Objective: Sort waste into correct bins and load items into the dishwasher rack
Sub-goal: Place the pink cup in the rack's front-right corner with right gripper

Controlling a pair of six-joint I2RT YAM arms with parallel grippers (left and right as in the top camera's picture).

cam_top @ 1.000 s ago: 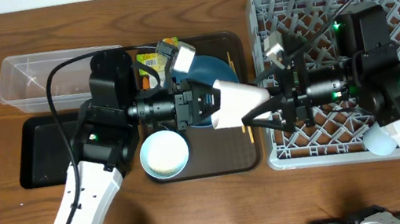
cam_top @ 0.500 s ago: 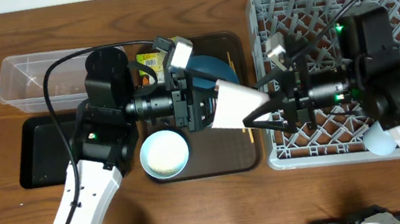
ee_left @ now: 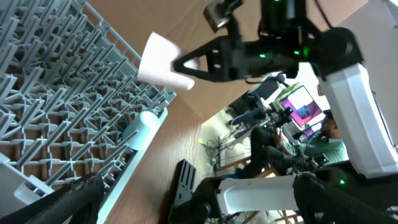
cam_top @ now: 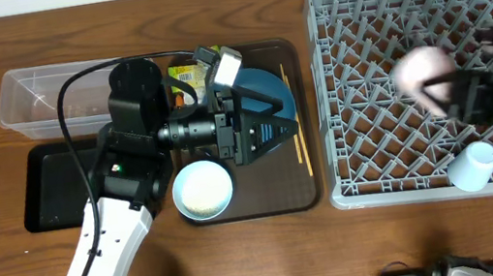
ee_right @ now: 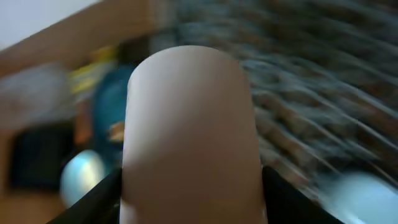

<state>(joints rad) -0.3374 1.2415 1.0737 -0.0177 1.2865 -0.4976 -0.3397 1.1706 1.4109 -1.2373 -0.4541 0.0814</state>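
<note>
Left pincer [cam_top: 289, 127]: fingers wide apart, empty, over large dark blue bowl [cam_top: 269, 91] | Right pincer [ee_right: 189, 193]: clamped on smooth pink cup [ee_right: 189, 118], above square grey plastic lattice crate [cam_top: 346, 15]

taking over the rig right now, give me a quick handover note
Left tool: open, empty, above the dark brown serving tray.
Right tool: shut on the pink cup, over the grey plastic dishwasher rack; views blurred.
Done: light blue cup lies at the rack's edge.
Left: rack the pink cup, large dark blue bowl, small white bowl and thin wooden chopsticks; bin the small orange carrot and yellow-green wrapper.
Clear plastic tub and shallow black tray sit beside the serving tray.
</note>
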